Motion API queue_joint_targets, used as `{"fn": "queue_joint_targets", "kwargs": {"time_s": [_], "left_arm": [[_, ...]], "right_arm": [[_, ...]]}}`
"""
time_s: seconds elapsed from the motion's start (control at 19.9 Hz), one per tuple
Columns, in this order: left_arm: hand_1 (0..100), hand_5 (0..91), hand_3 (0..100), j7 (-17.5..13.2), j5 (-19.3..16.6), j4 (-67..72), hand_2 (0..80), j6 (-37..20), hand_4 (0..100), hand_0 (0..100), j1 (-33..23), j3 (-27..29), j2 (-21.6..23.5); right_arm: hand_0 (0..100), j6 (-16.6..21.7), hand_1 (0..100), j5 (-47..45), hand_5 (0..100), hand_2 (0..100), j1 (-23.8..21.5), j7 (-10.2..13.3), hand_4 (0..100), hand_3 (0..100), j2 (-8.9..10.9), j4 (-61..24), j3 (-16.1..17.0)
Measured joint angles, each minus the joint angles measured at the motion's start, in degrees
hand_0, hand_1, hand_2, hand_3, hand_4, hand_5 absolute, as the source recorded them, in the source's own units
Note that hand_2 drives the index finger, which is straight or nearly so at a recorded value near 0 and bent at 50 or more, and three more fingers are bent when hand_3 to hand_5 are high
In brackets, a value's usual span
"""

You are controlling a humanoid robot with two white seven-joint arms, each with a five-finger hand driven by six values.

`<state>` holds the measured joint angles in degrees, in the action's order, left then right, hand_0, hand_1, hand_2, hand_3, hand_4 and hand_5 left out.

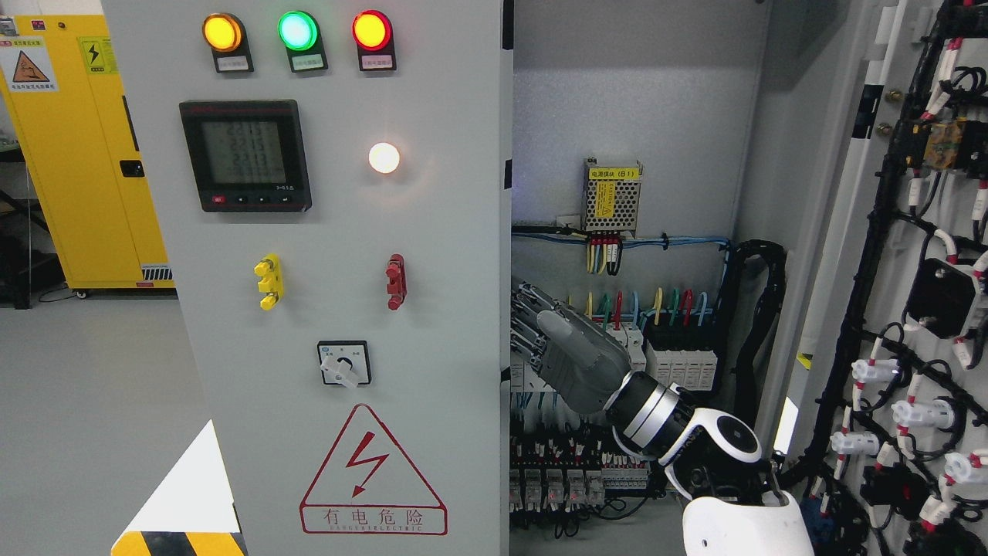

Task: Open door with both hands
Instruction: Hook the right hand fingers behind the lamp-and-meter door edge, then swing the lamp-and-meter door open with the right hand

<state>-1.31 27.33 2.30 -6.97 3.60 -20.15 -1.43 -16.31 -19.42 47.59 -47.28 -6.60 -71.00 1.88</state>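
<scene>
At the far left stands a yellow safety cabinet (85, 154) on the grey floor. The grey left door (340, 309) of the electrical cabinet fills the middle-left, partly open and facing the camera. It carries three lit indicator lamps (297, 31) in amber, green and red along the top, a digital meter (245, 154), a glowing white lamp (384, 157), a yellow handle (268, 282), a red handle (396, 281), a rotary switch (344, 364) and a red triangular warning sign (373, 471).

Right of that door the cabinet stands open. The right hand (567, 347) reaches in from the lower right, its fingers (525, 324) held together and slightly curled right at the left door's free edge. Whether they grip the edge or only touch it cannot be told. Behind the hand sit a power supply (611, 197) and rows of breakers (679, 359) with coloured wires.

The right door (834, 232) is swung wide open at the far right, its inner side showing black wiring harnesses (888, 255).
</scene>
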Motion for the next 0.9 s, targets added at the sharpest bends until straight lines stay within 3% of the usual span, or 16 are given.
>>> {"fn": "queue_joint_targets", "kwargs": {"time_s": [0.5, 0.6, 0.75, 0.9], "left_arm": [[56, 0.0, 0, -0.06, -0.01, -0.02, 0.0, 0.0, 0, 12, 0.0, -0.01, -0.36], [56, 0.0, 0, -0.06, -0.03, -0.02, 0.0, 0.0, 0, 12, 0.0, -0.02, -0.43], [56, 0.0, 0, -0.07, -0.06, -0.03, 0.0, 0.0, 0, 12, 0.0, -0.03, -0.57], [56, 0.0, 0, -0.08, -0.07, -0.02, 0.0, 0.0, 0, 12, 0.0, -0.04, -0.68]], "right_arm": [[0, -0.66, 50, 0.0, 0, 4, 0.28, 0.69, 0, 0, -0.04, 0.46, -0.21], [0, -0.66, 50, 0.01, 0, 4, 0.32, -0.24, 0, 0, -0.03, 0.47, -0.33], [0, -0.89, 50, 0.0, 0, 4, 0.33, -3.51, 0, 0, -0.12, 0.46, -0.3], [0, -0.9, 50, -0.02, 0, 4, 0.38, -4.06, 0, 0, -0.15, 0.44, -0.63]]}}
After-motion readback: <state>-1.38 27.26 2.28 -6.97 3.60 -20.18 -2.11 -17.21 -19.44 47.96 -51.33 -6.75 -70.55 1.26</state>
